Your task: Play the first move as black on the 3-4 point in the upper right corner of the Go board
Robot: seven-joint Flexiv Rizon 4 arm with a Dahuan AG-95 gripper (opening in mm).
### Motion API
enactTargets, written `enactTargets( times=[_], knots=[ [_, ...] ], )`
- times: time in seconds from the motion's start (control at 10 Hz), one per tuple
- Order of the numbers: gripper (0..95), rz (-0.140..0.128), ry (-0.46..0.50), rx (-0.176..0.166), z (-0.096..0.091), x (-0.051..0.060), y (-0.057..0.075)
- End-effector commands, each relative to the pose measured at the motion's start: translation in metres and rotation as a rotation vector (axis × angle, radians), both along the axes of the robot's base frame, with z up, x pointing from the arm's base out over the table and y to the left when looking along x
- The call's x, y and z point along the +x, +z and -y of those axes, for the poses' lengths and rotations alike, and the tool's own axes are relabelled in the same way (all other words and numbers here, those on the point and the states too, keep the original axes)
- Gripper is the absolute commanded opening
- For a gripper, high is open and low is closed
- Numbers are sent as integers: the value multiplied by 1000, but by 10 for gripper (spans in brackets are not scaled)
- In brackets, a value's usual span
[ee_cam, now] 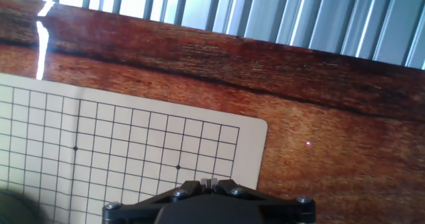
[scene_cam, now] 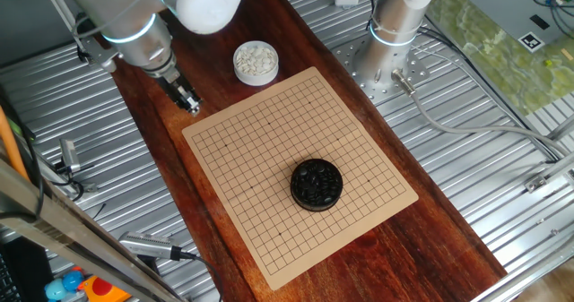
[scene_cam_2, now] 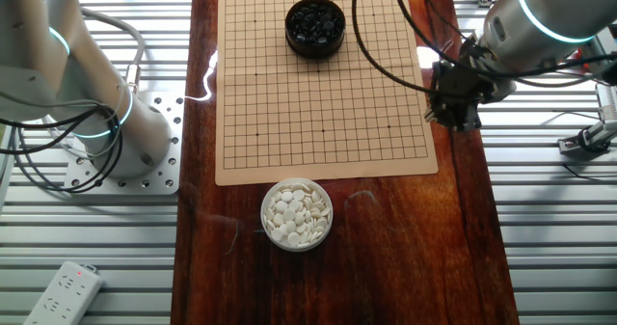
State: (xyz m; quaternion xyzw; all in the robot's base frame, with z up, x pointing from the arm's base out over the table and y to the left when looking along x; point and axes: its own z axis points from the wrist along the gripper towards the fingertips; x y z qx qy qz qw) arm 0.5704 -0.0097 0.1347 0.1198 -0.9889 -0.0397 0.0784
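Observation:
The tan board (scene_cam: 260, 150) lies on the dark wooden tabletop, and no stone shows on its grid. The black stones (scene_cam: 316, 182) sit in a round black bowl on the board. They also show in the other fixed view (scene_cam_2: 314, 23). My gripper (scene_cam: 190, 106) hangs just off the board's edge near a corner, over bare wood, far from the bowl. In the other fixed view it (scene_cam_2: 453, 121) is at the board's right edge (scene_cam_2: 424, 94). In the hand view the fingertips (ee_cam: 210, 181) are pressed together above the board's corner (ee_cam: 249, 134); no stone shows between them.
A white bowl of white stones (scene_cam: 256, 62) stands on the wood beside the board, also in the other fixed view (scene_cam_2: 297, 214). A second arm's base (scene_cam_2: 106, 132) stands on the slatted metal table. A power strip (scene_cam_2: 63, 291) lies at the lower left.

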Motion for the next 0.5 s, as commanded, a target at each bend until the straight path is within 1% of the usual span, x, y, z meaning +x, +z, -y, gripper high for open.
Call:
enactTargets(
  times=[0.1,0.3,0.5],
  knots=[
    [0,-1,-13,-2,-4,0,-8],
    [0,3,-24,-4,-11,-2,-14],
    [0,5,-27,-11,-17,-3,-23]
  ],
)
